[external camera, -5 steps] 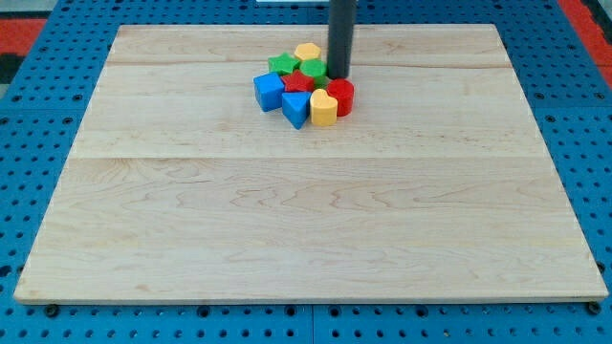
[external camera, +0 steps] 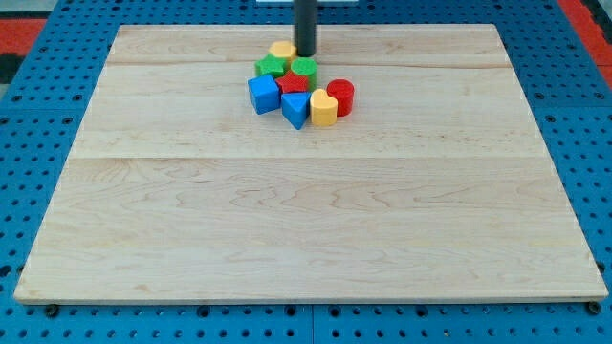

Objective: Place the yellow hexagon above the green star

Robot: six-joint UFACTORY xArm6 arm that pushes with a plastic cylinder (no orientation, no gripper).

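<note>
Eight small blocks sit bunched together near the view's top of the wooden desk (external camera: 306,220), a little left of its middle. My tip (external camera: 304,54) is at the top edge of the cluster, touching or just beside the right side of the yellow hexagon (external camera: 282,50) and directly above the green round block (external camera: 304,67). There is no gripper on this arm, only the straight dark rod, so nothing is clenched or released; the rod is sweeping to the view's left, pushing the yellow hexagon.

The yellow hexagon is the topmost block in the group. Just below it and slightly to the view's left lies the green star (external camera: 271,68), the two touching or nearly so. The green round block sits just right of the star, and the red star-like block (external camera: 293,83) is wedged below and between the two greens. At the view's left of the cluster is the blue cube (external camera: 264,94), and beside it, lower and to the right, the blue triangular block (external camera: 296,108). The yellow heart (external camera: 323,107) stands just right of that blue piece, with the red cylinder (external camera: 340,96) touching it on the view's right, the outermost block on that side
</note>
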